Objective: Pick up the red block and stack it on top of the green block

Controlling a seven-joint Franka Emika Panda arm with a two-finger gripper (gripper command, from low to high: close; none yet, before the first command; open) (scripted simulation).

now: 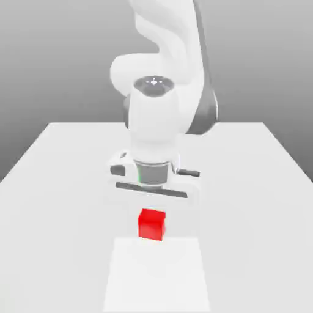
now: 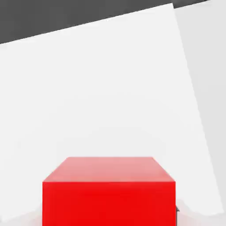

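The red block [image 1: 151,221] is a small bright red cube, low over the white table [image 1: 61,214] near its front middle. My gripper [image 1: 151,228] comes straight down from the white arm and is shut on the block, its pale fingers at the block's two sides. In the hand view the red block [image 2: 109,194] sits very close to the camera, with its top face and one side face showing. The green block is out of view.
A paler rectangular patch [image 1: 156,275] lies on the table just in front of the block. The arm's base and upper links [image 1: 162,55] rise behind the gripper. Beyond the table's far edge in the hand view is a dark backdrop [image 2: 66,13].
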